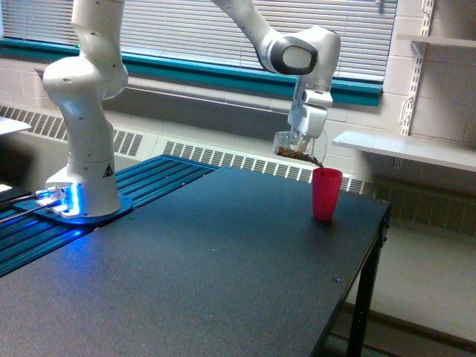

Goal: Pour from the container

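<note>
The container (299, 146), a clear plastic cup with brown granules inside, hangs tipped on its side in the air with its mouth towards the exterior view's right. My gripper (303, 137) is shut on it from the side. Its lip sits just over the rim of the pink-red cup (326, 193), which stands upright on the black table near the far right edge. Brown bits lie along the container's lower side up to the lip.
The black table (223, 268) ends close behind and to the right of the pink cup. The arm's white base (82, 156) stands at the left on blue rails. A radiator and windowsill run behind; a white shelf (405, 147) is at the right.
</note>
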`<state>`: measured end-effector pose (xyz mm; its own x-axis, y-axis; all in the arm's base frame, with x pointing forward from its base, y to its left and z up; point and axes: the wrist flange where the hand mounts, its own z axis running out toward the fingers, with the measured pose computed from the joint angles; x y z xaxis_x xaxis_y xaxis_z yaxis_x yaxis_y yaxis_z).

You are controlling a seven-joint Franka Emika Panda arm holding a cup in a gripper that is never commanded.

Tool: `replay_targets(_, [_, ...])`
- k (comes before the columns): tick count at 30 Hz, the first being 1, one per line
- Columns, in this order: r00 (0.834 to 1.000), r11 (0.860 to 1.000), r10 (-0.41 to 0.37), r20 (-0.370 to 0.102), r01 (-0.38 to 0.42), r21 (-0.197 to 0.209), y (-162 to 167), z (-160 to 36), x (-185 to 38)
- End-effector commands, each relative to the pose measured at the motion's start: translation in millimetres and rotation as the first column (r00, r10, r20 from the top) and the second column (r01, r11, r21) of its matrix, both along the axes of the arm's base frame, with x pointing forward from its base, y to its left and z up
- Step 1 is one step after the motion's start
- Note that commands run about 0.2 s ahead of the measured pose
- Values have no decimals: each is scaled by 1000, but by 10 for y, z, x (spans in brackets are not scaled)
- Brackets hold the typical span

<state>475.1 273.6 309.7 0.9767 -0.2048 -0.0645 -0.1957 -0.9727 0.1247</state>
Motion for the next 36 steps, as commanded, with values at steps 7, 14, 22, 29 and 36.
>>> replay_targets(7, [999, 999, 33, -28, -34, -10, 47, -25, -27])
replay_targets(14, [999, 999, 35, -33, -35, -18, 47, -26, -9])
replay_targets(22, [999, 999, 36, -41, -37, -29, 52, -35, 7])
replay_targets(29, [997, 998, 46, -56, -48, -35, 73, -45, 4])
replay_targets(36, [995, 997, 57, -77, -61, -52, 61, -55, -5])
